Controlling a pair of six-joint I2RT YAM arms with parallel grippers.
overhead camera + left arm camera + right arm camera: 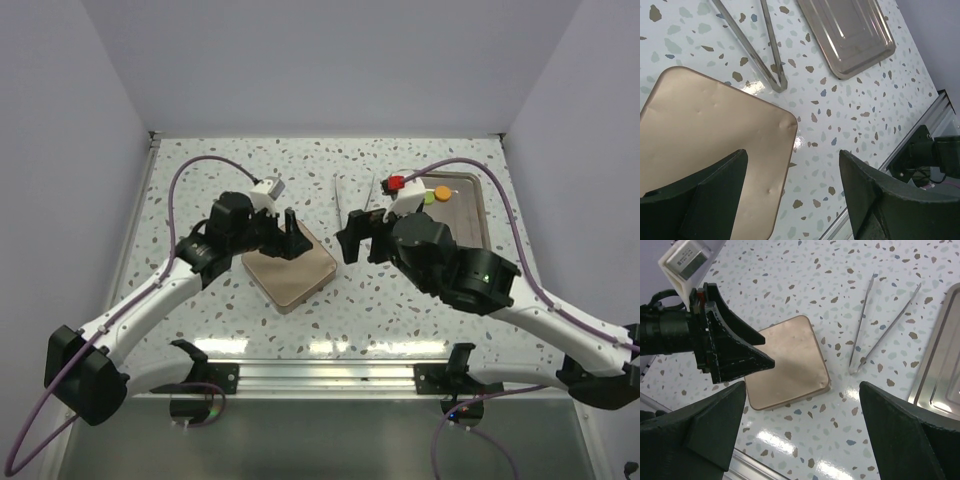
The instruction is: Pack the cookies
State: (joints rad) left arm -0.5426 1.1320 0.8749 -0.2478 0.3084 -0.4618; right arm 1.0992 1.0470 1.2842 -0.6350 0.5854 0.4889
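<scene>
Table (200, 170): white speckled surface carrying everything else; both arms reach over it from the near edge.
Tray (472, 218) (855, 35) (940, 355): shallow metal tray, far right on the table; the parts the two wrist views catch are bare.
Box (300, 275) (705, 140) (790, 360): flat tan square with rounded corners, left of centre and turned corner-on to the near edge.
Left gripper (287, 240) (792, 155) (725, 345): fingers spread wide and holding nothing. It is above the far side of the box, one finger over the tan top and the other over bare table past its edge. It is not touching the box.
Right gripper (363, 245) (802, 387): fingers spread wide, nothing between them, just right of the box and near the tongs.
Tongs (339, 203) (773, 45) (861, 325): thin metal pair lying flat between box and tray, joined end nearest.
Cookies: an orange cookie (442, 192) and a green cookie (429, 198) touch on the far part of the tray. A red piece (397, 183) shows left of them, beside the right wrist.
</scene>
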